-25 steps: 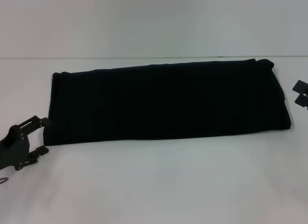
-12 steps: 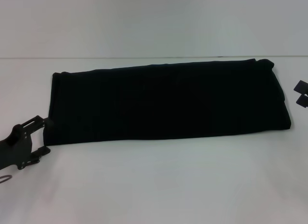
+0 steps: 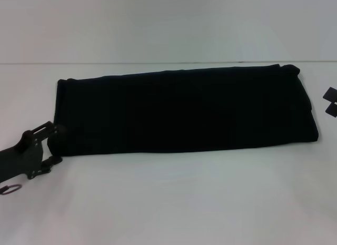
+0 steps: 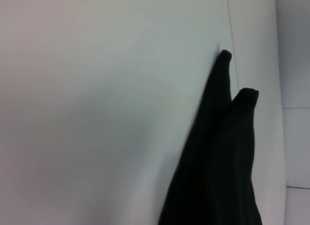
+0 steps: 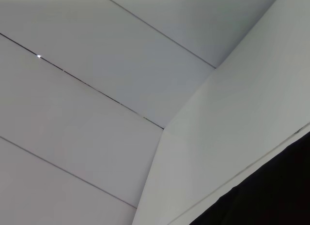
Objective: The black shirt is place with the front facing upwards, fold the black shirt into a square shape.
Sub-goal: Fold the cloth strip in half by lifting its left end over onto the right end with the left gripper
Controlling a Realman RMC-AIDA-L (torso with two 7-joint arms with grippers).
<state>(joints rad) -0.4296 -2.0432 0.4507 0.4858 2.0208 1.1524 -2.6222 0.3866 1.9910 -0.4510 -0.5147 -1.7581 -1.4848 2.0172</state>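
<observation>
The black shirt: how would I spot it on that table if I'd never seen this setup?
Look at the white table. Across its middle lies the black shirt, folded into a long flat band. The left gripper sits at one end, but only the shirt is soft, wide cloth.

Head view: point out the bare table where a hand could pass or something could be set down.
Widest bare stretch: the white table in front of the black shirt's near edge. A narrower bare band runs behind the shirt to the table's far edge. It is tight at the shirt's near left corner, where the left gripper sits, and beside its right end, by the right gripper.
</observation>
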